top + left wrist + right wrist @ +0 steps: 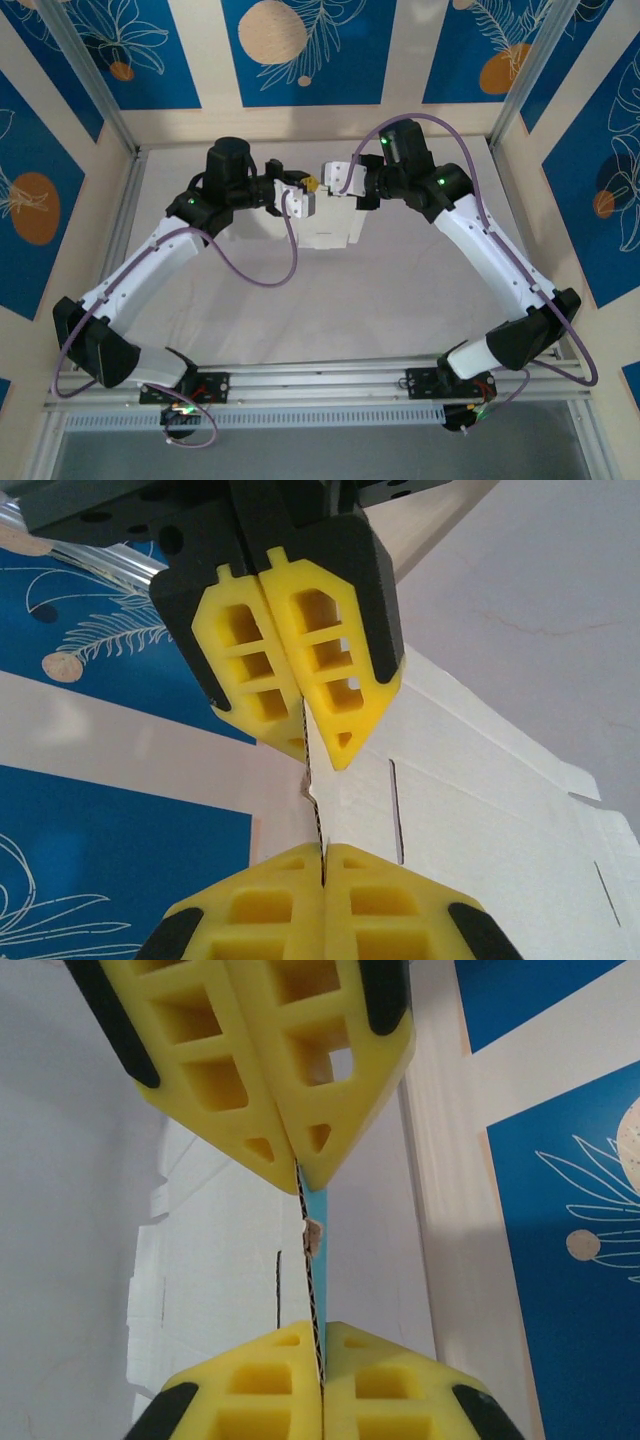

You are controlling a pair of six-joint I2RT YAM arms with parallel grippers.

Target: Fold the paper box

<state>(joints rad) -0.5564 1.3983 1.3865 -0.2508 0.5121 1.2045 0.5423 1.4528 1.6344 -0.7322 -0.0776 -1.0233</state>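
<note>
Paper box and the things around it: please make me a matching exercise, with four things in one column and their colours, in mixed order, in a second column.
Things:
1. paper box, the face seen from above
2. left gripper's fingers
3. arm cables
4. wall panels

Colours:
A. purple
B. blue
C. white
D. yellow

Pairs: 1-C, 2-D, 3-A, 4-B.
</note>
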